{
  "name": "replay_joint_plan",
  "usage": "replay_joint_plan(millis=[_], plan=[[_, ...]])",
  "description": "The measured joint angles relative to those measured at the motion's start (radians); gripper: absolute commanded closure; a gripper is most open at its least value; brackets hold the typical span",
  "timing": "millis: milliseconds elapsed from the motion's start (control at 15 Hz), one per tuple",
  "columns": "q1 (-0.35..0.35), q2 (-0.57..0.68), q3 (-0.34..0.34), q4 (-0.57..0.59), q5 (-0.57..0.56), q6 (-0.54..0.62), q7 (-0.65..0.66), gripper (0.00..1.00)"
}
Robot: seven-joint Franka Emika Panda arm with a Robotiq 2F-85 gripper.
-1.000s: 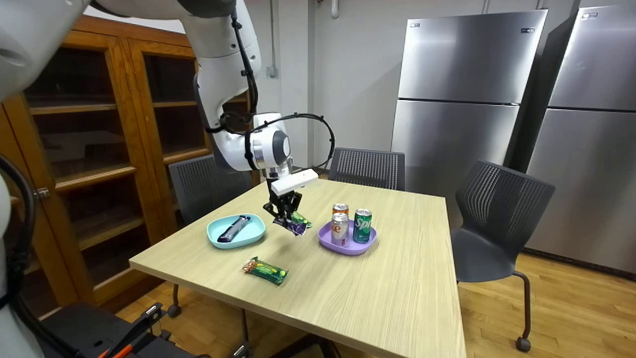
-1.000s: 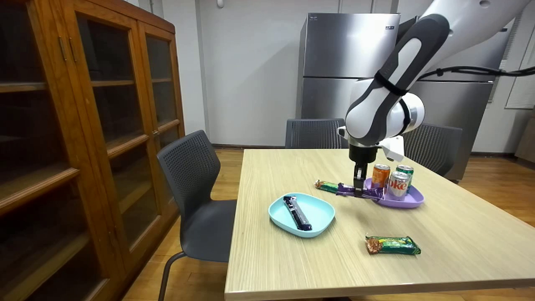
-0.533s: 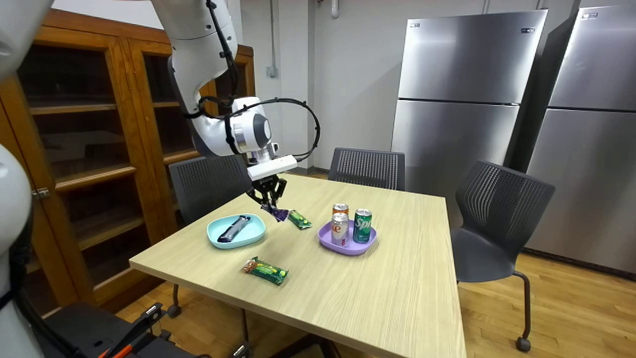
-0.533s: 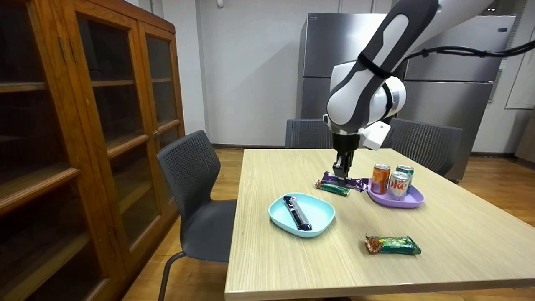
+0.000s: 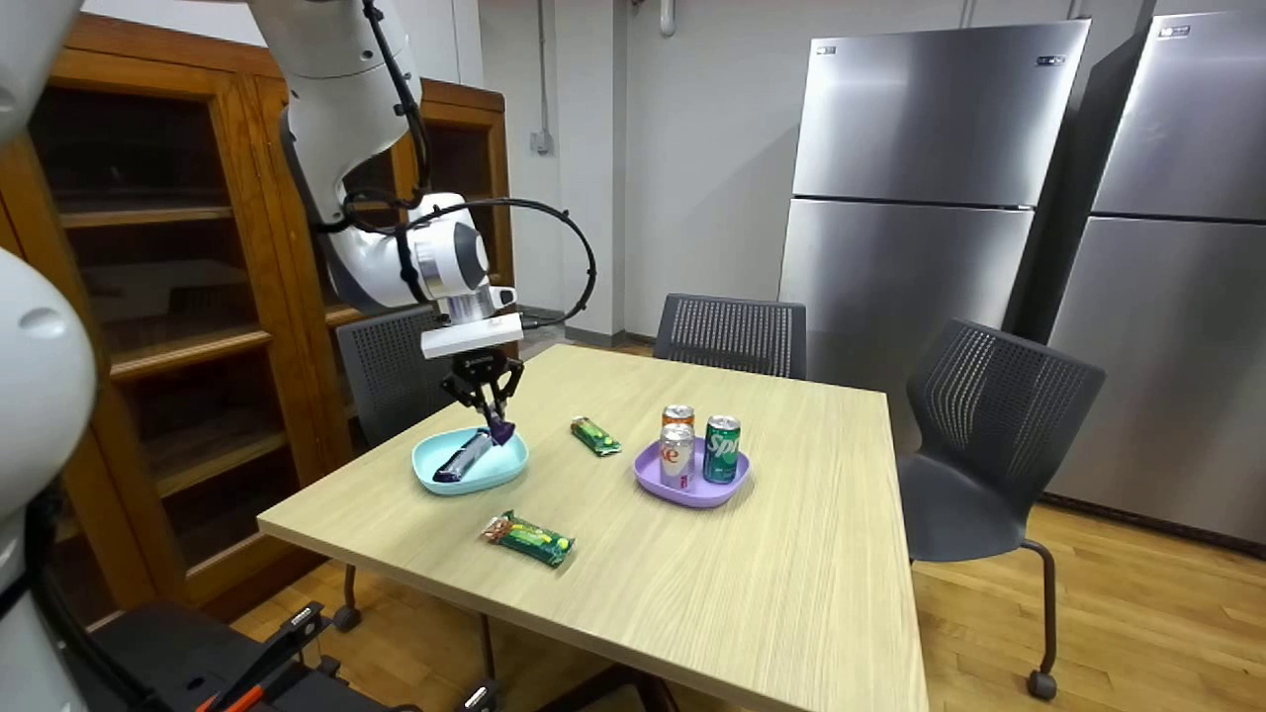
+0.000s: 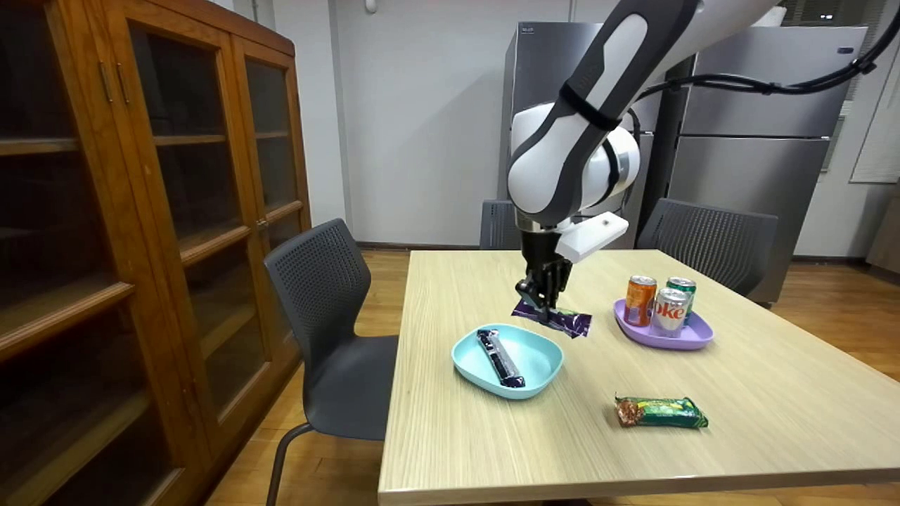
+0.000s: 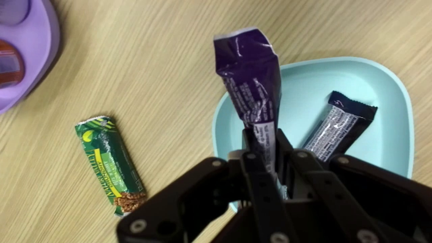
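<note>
Pale wood worktop [image 7: 162, 74] backs the wrist view, where the pincer [image 7: 265, 141], lower centre, pinches a purple-wrapped bar [image 7: 249, 77] pointing toward upper centre and seen against the left rim of the turquoise tray [image 7: 300, 104]; the step looks like a carry, and the next move probably calls for clearing that rim.

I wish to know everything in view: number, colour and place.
Table: 1, light wood, centre
Plates: 2, turquoise and purple, on table
Cans: 3, orange, silver, green, on purple plate
Dark bar: 1, navy-grey, on turquoise plate
Green bars: 2, green, on table
Purple bar: 1, purple, in gripper
Chairs: 3, dark grey, around table
Refrigerators: 2, silver, behind table
Cabinet: 1, brown, behind a chair
Arm: 1, white and grey, above table
Cables: several, black, along arm
Gripper: 1, black, closed on purple bar
</note>
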Motion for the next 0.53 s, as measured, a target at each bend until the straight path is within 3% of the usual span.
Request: replay_joint_plan(millis=[533], plan=[[0.072, 0.076, -0.001, 0.075, 0.021, -0.047, 0.272, 0.96]])
